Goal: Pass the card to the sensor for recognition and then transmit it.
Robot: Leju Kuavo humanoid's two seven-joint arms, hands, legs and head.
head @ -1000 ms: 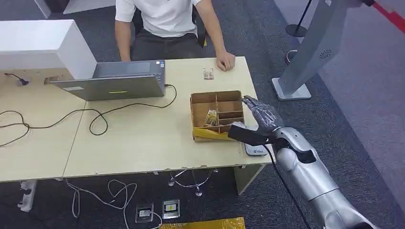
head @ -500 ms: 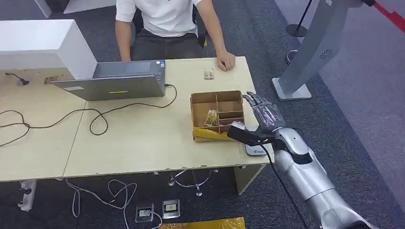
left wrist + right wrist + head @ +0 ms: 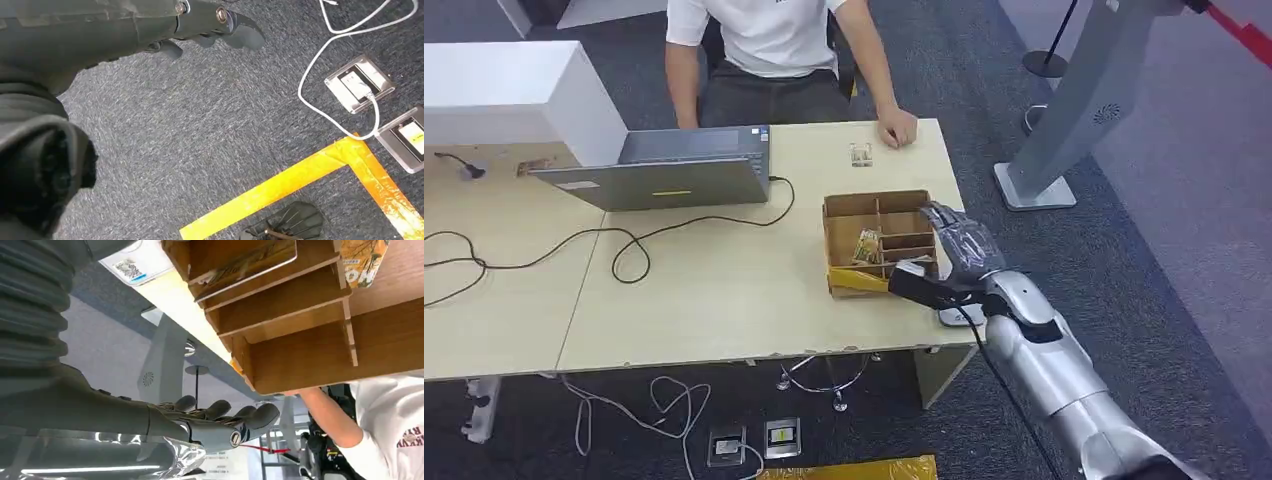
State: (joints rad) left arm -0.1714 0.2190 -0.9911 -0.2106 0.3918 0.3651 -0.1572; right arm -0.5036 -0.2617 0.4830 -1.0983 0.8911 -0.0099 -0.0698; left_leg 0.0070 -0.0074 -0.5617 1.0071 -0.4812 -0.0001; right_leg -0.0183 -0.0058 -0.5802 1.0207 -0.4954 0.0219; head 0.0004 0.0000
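The right hand (image 3: 964, 245) hovers empty, fingers extended, over the wooden box (image 3: 878, 242)'s right edge; a card (image 3: 245, 267) lies in a compartment beside a packet (image 3: 364, 257) lettered "MO"; the left hand (image 3: 210, 27) hangs empty above carpet (image 3: 210, 130), fingers loosely apart.

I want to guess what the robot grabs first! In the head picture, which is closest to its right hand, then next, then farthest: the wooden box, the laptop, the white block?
From the right hand:
1. Wooden box, right beside it.
2. Laptop, mid-table.
3. White block, far left corner.

Laptop (image 3: 664, 170), cables (image 3: 544, 250), seated person (image 3: 774, 50)
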